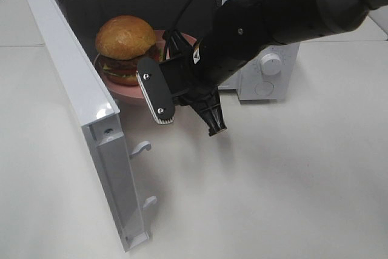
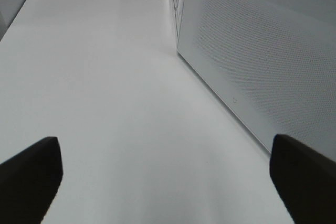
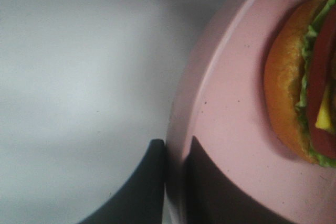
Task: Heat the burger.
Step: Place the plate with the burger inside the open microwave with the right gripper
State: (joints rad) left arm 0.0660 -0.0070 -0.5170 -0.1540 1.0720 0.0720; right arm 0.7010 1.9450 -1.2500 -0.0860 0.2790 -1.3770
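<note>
Status: left gripper [image 2: 164, 148] hangs on the outer side of the tall white microwave door [image 1: 73, 83], jaws spread wide, nothing between them, only bare table below. The door stands wide open, with two white latch hooks [image 1: 140, 147] exposed on its free edge. The small round burger [image 1: 124, 43], with a golden-brown domed bun, lettuce and dark filling, sits on a round pink plate [image 1: 121, 93]. Both are only partly inside the cavity of the boxy white microwave [image 1: 288, 65]. The plate's front rim still sticks out past the sill. Right gripper [image 3: 176, 145] is at the plate: the wrist view shows its jaws nearly together, pinching the pink rim, one on each face, with the burger near but apart from them. The bulky black right arm [image 1: 273, 22] reaches across the cavity mouth from the right, so the door can't swing yet. My read: loading is nearly done. Left to do: slide the plate fully in, release the rim, pull the arm clear, shut the door, set the round white dial [image 1: 271, 63] on the right-hand panel. Nothing shows the oven running. Surface: flat matte white table [image 1: 291, 180], seams between panels, soft shadows; looks smooth, so the plate should slide easily. Room: nearly nothing visible past the table, just a grey strip at the far corner, can't tell what.
</note>
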